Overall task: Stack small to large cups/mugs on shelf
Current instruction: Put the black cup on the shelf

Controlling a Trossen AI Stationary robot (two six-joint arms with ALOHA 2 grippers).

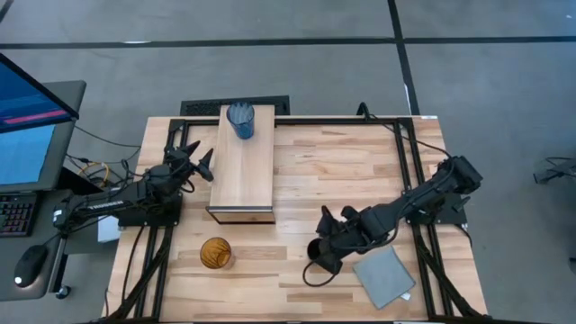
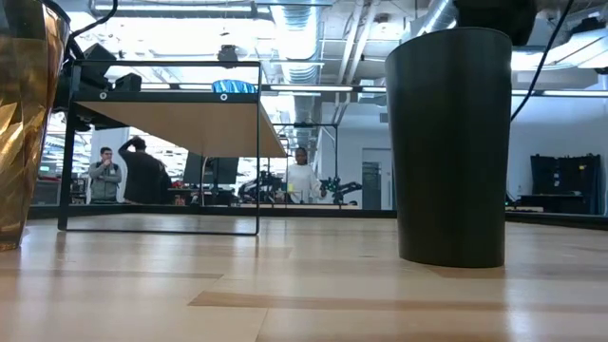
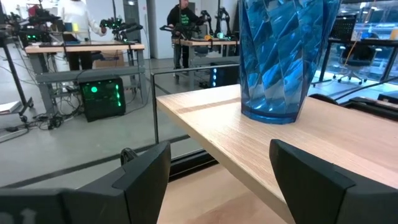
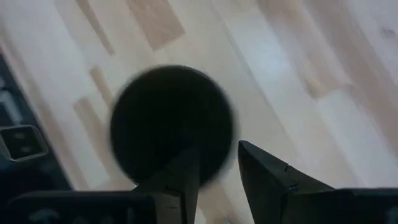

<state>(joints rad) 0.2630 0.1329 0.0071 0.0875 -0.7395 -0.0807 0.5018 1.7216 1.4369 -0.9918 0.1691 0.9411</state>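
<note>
The translucent blue cup [image 1: 240, 120] stands upright on the far end of the light-wood shelf [image 1: 241, 171]; it also shows in the left wrist view [image 3: 286, 56]. The amber cup [image 1: 215, 253] stands on the table near the front, and at the low view's left edge [image 2: 24, 123]. The black cup [image 2: 448, 142] stands upright on the table under my right gripper [image 1: 322, 252], which is part open. My left gripper [image 1: 200, 162] is open and empty beside the shelf's left side. My right gripper is at the black cup's rim [image 4: 221, 158], not yet closed on it, one finger [image 4: 186, 177] inside the cup and the other finger [image 4: 267, 177] outside. The fingers come from above, pointing down. The cup stands upright with its base [image 2: 448, 256] on the table.
A grey-blue folded cloth [image 1: 385, 276] lies on the table near the front right, beside the right gripper. A monitor and keyboard [image 1: 27, 135] stand off the table's left. People stand in the room beyond the table [image 2: 123, 171].
</note>
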